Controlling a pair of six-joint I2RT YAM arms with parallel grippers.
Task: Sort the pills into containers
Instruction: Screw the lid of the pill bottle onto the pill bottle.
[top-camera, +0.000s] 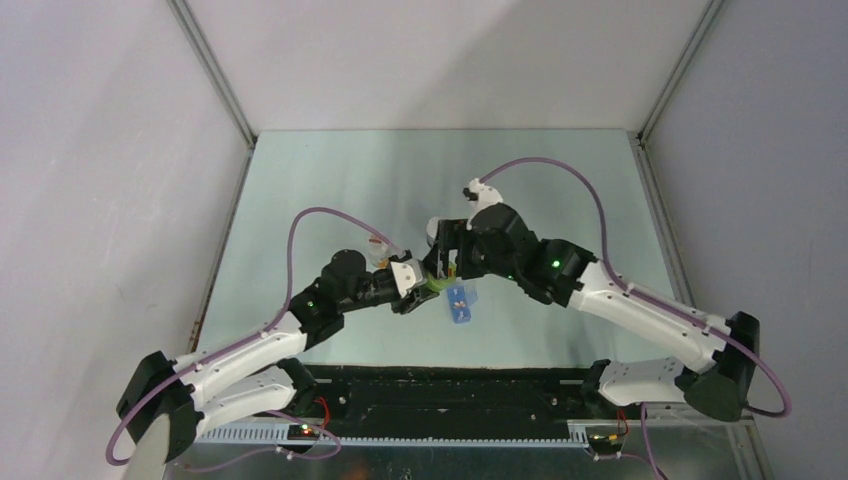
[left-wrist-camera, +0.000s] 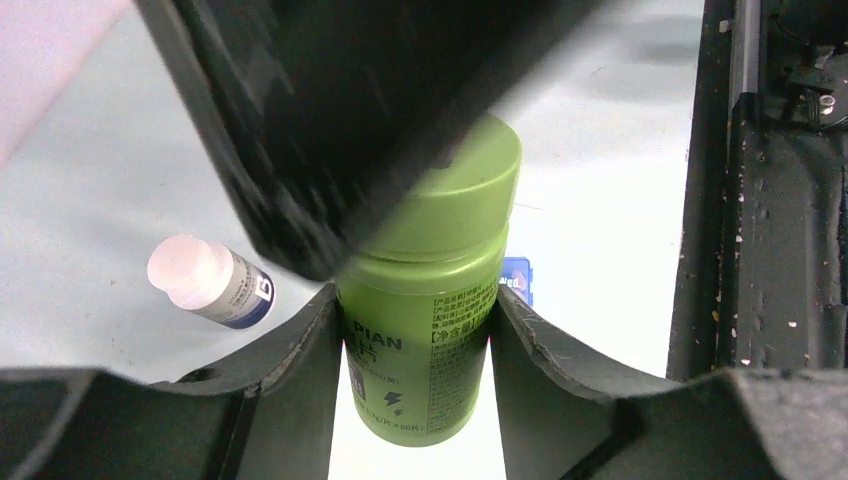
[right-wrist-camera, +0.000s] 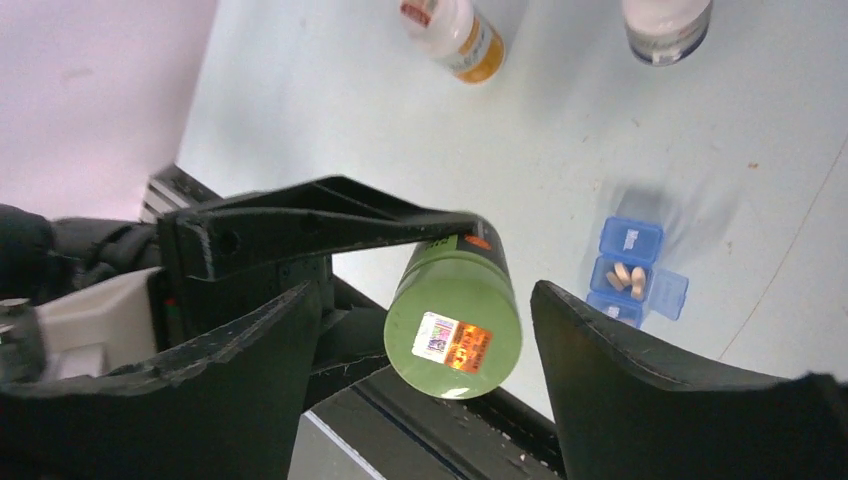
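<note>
Left gripper (left-wrist-camera: 415, 310) is clamping the green bottle (right-wrist-camera: 455, 320) round its body and seems to be holding it raised over the near half of the table (top-camera: 330, 180), about mid-width. The bottle's long axis is pointing cap (left-wrist-camera: 450, 190) first at the right gripper (right-wrist-camera: 428, 292). That gripper's fingers are standing apart, one on each side of the cap, neither touching. Judged: the right arm is the nearer one for closing on the cap and twisting it off. The pill box (right-wrist-camera: 632, 272) is lying on the table just beside the bottle, on its right side. One lid is standing open, with pills (right-wrist-camera: 625, 276) showing inside.
</note>
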